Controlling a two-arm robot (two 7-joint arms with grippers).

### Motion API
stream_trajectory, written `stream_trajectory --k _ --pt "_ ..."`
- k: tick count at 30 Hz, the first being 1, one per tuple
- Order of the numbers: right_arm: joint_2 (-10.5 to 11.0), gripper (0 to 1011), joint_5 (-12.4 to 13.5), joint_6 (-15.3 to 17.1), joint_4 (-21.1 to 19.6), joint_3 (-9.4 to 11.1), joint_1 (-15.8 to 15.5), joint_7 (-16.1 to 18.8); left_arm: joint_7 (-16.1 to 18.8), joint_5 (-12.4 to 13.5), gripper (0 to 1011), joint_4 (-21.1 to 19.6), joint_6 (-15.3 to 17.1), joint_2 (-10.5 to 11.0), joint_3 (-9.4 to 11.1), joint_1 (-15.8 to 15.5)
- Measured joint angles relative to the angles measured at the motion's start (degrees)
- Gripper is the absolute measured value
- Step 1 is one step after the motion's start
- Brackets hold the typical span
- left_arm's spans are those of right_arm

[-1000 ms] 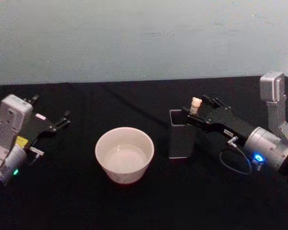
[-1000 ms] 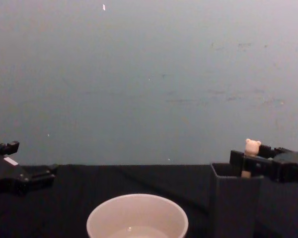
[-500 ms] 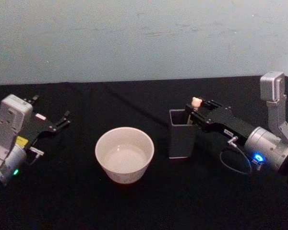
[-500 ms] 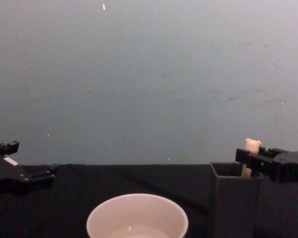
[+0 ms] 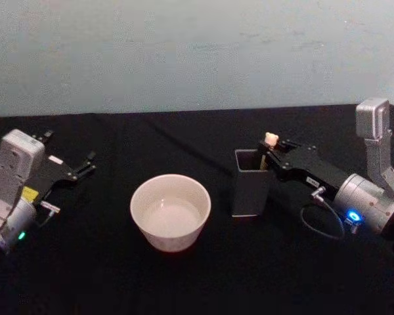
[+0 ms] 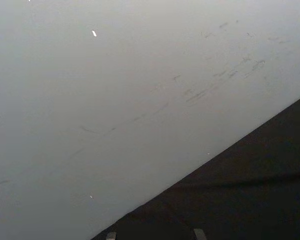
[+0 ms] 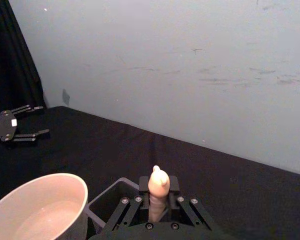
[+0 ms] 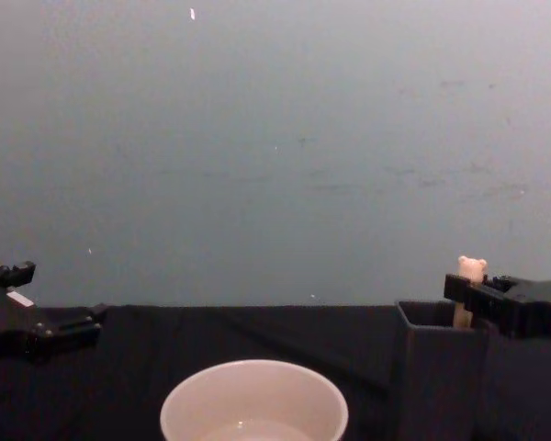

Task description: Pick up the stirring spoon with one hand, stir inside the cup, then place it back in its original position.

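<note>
Black-clothed table (image 5: 184,282) before a pale wall: the right gripper (image 5: 270,149) holds the stirring spoon (image 5: 270,138) upright in the dark grey holder (image 5: 251,187).

Its fingers are pinched on the beige handle just under the bear head, which pokes up above them. The spoon's long axis runs straight up and down, and its shaft and bowl are hidden inside the holder. The cup (image 5: 171,210) stands on the table near the holder, toward the robot's left, with nothing between the two. The lift probably needs to go straight up until the bowl clears the holder's rim, then across to the cup. The left gripper (image 5: 69,146) rests well apart at the table's left side, fingers spread wide and holding nothing.
</note>
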Motion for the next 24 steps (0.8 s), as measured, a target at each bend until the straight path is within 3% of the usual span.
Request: stream_trajectory --k 12,24 --pt "0.0 212 0.0 0.0 0.0 0.0 0.0 0.1 0.0 0.0 1002 0.0 0.0 0.0 0.0 0.0" --pt "0.7 211 2.7 1.8 -2.5 1.0 -0.7 0.7 0.0 0.0 1001 0.0 0.0 0.0 0.0 0.0"
